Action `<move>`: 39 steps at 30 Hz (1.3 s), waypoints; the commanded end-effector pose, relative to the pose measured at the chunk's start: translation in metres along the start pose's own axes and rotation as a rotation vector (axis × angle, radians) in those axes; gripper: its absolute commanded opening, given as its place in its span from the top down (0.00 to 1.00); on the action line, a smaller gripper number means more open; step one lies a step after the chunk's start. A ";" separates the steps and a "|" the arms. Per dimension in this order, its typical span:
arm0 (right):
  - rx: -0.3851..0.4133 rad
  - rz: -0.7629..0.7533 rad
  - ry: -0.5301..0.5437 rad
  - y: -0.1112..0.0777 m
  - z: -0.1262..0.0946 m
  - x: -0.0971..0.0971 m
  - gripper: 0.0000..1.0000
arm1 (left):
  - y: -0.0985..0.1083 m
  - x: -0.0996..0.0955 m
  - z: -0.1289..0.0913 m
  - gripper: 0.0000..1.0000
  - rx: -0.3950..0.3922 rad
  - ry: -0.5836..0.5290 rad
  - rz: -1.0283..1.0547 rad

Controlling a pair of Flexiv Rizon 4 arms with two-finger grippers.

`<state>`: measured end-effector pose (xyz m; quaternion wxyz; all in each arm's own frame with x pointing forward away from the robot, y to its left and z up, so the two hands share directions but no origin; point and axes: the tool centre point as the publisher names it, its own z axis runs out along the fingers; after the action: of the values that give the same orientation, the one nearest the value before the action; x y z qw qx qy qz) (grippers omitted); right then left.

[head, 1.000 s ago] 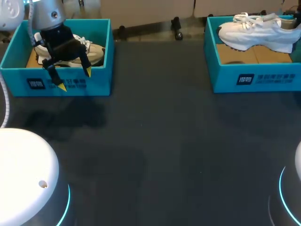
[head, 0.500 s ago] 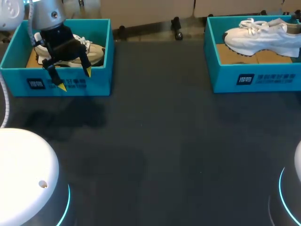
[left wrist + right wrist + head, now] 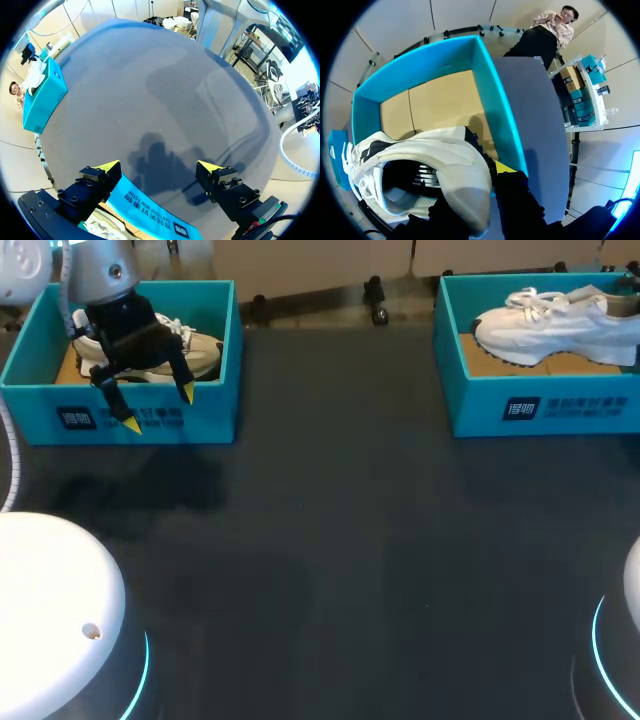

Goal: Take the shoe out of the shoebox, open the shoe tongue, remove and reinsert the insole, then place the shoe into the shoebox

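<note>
Dark grey matte surface, flat and evenly lit. Soft, blurred shadow lying on the surface, toward its far side, off its middle.

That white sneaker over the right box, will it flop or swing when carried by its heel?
Probably light: the white shoe hangs roughly level from a heel pinch by the right gripper. The soft upper likely flexes; loose laces may snag the shoebox rim.

Dark print marks the front wall of the left shoebox, at ten o'clock, and of the right shoebox, at two o'clock; neither is legible.
</note>
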<state>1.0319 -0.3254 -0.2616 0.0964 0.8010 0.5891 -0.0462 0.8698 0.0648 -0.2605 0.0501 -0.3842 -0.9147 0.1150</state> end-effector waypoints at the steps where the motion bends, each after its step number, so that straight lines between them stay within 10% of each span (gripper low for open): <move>1: 0.009 -0.005 -0.014 0.004 0.011 0.009 1.00 | 0.000 0.001 0.000 0.00 -0.002 0.000 0.000; 39: -0.021 0.003 -0.047 -0.009 0.025 -0.005 1.00 | 0.000 0.001 0.000 0.00 -0.002 0.000 0.000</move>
<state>1.0232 -0.3326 -0.2841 0.1159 0.8002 0.5854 -0.0597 0.8699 0.0650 -0.2606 0.0501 -0.3840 -0.9148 0.1152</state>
